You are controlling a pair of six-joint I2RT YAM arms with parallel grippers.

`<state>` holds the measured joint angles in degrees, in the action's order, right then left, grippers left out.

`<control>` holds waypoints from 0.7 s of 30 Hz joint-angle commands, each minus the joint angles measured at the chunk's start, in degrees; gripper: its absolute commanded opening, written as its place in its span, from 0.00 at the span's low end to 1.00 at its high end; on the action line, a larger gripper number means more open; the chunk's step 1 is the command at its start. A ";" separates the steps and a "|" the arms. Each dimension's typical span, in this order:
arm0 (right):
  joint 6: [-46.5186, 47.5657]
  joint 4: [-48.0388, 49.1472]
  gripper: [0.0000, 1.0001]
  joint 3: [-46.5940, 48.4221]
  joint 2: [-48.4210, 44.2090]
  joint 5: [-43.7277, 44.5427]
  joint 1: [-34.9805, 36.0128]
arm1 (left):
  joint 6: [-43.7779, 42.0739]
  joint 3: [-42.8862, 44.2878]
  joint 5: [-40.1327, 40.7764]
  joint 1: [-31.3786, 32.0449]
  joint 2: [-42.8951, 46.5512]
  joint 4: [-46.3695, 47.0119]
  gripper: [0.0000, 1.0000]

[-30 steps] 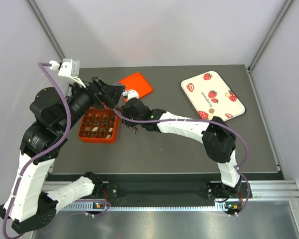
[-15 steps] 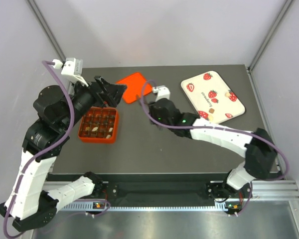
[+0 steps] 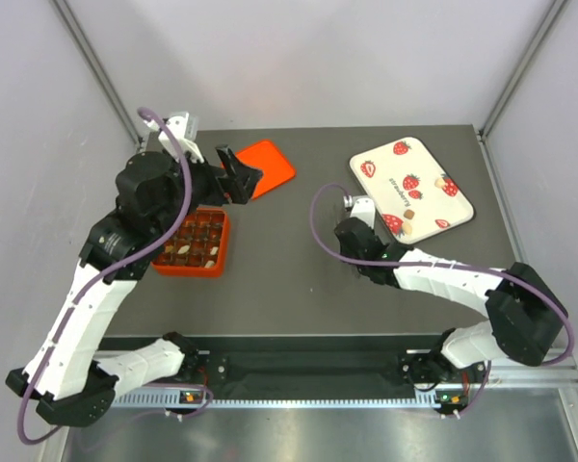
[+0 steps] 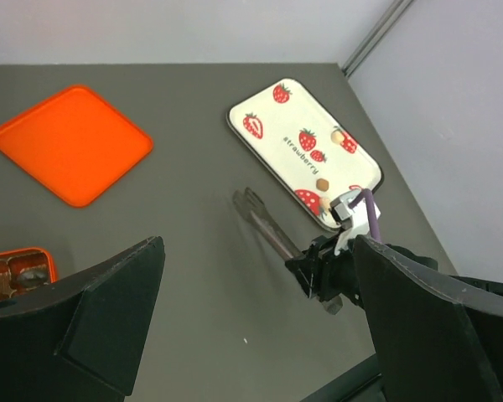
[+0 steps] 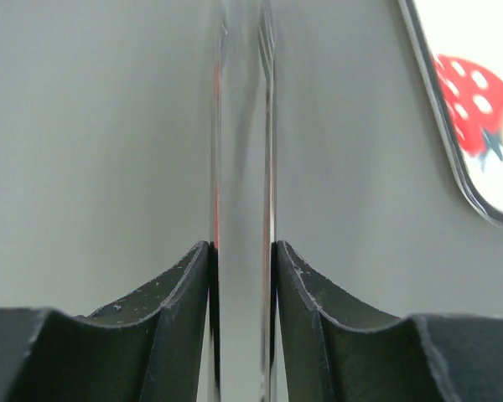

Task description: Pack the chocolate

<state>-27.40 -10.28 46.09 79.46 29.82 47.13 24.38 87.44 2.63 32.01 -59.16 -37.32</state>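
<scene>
**A:** So, from above, where is the chocolate?

**B:** Mostly in the orange box at the left of the desk. A few pieces lie on the strawberry tray, far right.

**A:** And the tools?

**B:** The left tool hangs over the lid, just beyond the box, fingers apart and empty. The right tool sits mid-desk, near the tray's near-left corner. From here I cannot tell its state.

**A:** The left wrist view?

**B:** Its own fingers stand wide apart at the bottom. The lid lies far left. The tray lies far right, with two cream pieces and one brown. A corner of the box shows at the left edge. The right tool holds metal tongs, tips pointing far-left, just beside the tray.

**A:** The right wrist view?

**B:** Its fingers are clamped on the tongs, whose two blades run close together, straight away over bare desk. A tray edge with a strawberry print shows at the right.
</scene>
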 commanded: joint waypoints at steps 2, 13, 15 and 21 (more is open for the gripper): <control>-4.41 5.36 0.37 -3.54 -1.33 9.63 0.59 | 0.67 -0.43 1.05 -0.19 -0.78 1.81 0.99; -6.09 9.84 0.45 -8.82 1.92 8.68 0.50 | 0.32 -1.13 4.48 -0.19 -1.84 1.46 0.99; -5.48 9.84 0.46 -9.08 2.45 7.89 0.42 | 0.23 -1.65 4.49 -0.28 -2.28 1.38 0.99; -2.58 13.35 0.50 -10.84 2.89 2.79 0.77 | -0.65 -2.97 4.49 -0.54 -2.81 2.25 0.99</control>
<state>-31.83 -0.99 36.32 82.19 35.11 47.24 24.73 85.19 6.00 31.92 -61.58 -37.30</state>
